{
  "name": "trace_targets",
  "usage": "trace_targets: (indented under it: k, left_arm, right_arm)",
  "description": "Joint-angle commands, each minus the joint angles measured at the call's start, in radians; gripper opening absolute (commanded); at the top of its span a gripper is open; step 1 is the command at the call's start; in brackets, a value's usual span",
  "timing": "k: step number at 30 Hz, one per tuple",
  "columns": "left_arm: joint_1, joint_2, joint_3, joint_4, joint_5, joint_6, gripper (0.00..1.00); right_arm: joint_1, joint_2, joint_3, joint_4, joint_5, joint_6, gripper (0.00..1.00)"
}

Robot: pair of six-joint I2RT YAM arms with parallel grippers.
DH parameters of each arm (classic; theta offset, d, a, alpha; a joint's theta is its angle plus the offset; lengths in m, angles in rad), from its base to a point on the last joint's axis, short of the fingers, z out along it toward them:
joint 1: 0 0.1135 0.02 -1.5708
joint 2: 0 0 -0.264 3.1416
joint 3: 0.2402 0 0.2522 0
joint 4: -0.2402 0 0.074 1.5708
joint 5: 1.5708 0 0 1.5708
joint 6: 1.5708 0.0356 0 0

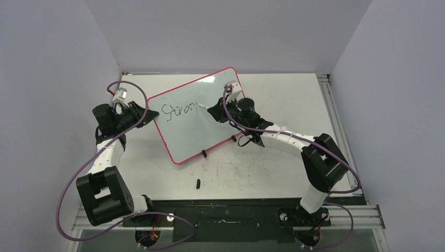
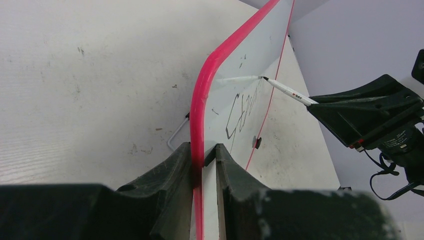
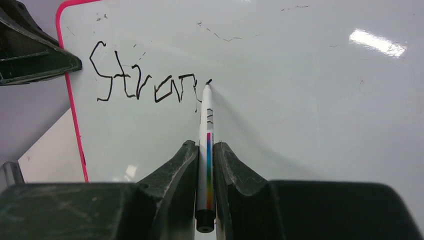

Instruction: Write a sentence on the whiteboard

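The whiteboard (image 1: 194, 134), pale and glossy with a pink-red rim, lies askew across the middle of the table. My left gripper (image 1: 152, 115) is shut on the rim of its left edge (image 2: 202, 152). My right gripper (image 3: 205, 150) is shut on a white marker (image 3: 206, 135) with a rainbow stripe. The marker's black tip touches the board at the end of the sentence (image 3: 145, 80), which reads roughly "Stron" with a further letter begun. The same script (image 1: 181, 109) shows from above, with the right gripper (image 1: 215, 111) just to its right. The left wrist view shows the marker (image 2: 287, 91) meeting the board.
A small black piece (image 1: 198, 183) lies on the tabletop in front of the board. Black feet (image 1: 203, 154) sit at the board's near edge, and a wire loop (image 2: 175, 137) lies behind it. Walls close in on the left, back and right; a metal rail (image 1: 330, 100) runs along the right edge.
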State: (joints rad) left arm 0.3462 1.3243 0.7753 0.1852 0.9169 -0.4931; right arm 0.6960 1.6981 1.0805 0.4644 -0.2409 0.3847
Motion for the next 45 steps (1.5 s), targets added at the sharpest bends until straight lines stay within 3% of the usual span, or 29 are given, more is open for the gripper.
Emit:
trace_targets:
  k: [1,45]
  left_arm:
    - [-0.004,0.002,0.028,0.022,-0.005,0.025,0.18]
    - [-0.002,-0.005,0.026,0.026,0.0,0.025,0.15]
  right_arm:
    - [0.012,0.0,0.053,0.053,0.0,-0.011,0.05]
    - [0.023,-0.027,0.018,0.031,0.064,-0.046,0.05]
